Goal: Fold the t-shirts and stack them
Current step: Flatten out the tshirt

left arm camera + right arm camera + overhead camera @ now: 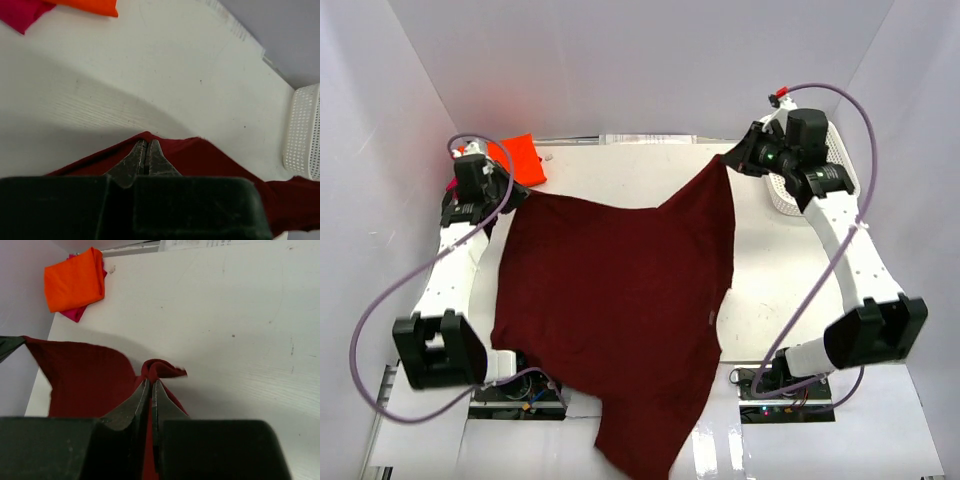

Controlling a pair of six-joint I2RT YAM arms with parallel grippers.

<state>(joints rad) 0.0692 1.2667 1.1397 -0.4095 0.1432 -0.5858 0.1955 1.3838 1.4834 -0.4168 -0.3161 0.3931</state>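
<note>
Maroon cloth covers the middle of the table (pixel 757 272): the dark red t-shirt (pixel 620 300) drapes from both grippers, its long axis running from 12 to 6 o'clock in the top view, and its lower end spills over the near edge. The left gripper (pixel 146 146) is pressed together on one far corner at about 10 o'clock. The right gripper (pixel 151 384) pinches the other, bunched corner at about 1 o'clock. From both, the cloth lies toward 6 o'clock, so neither arm is nearer. It looks smooth, with light creases. The folded orange t-shirt (pixel 74 279) rests on the pink t-shirt (pixel 75 315) at 10 o'clock, near the left gripper.
</note>
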